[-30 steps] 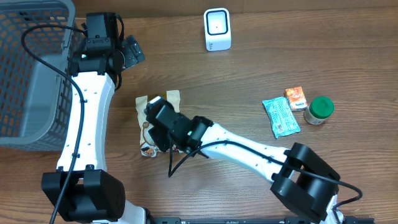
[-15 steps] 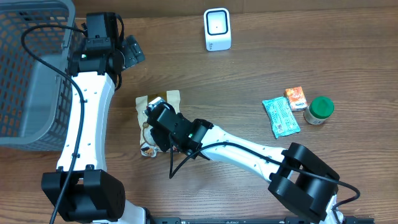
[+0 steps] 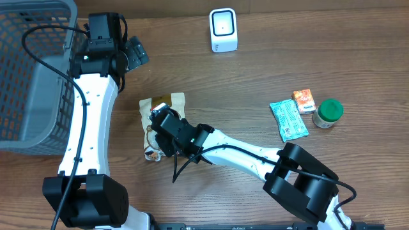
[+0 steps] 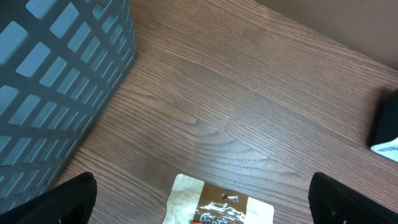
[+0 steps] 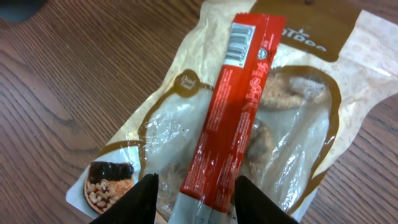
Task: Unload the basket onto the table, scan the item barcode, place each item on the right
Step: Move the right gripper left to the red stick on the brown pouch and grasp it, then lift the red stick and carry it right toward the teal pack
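red stick packet (image 5: 233,106): lies on a clear-and-beige snack pouch (image 5: 155,130), left of centre in the overhead frame; barcode (image 5: 239,40) faces up at its upper end.
right gripper (image 5: 198,200): fingers straddle the packet's lower end; cannot tell whether they pinch it.
left gripper (image 4: 199,200): spread wide, empty, upper left, beside the grey plastic mesh basket (image 3: 25,70).
white box scanner (image 3: 223,30): top centre, well apart.
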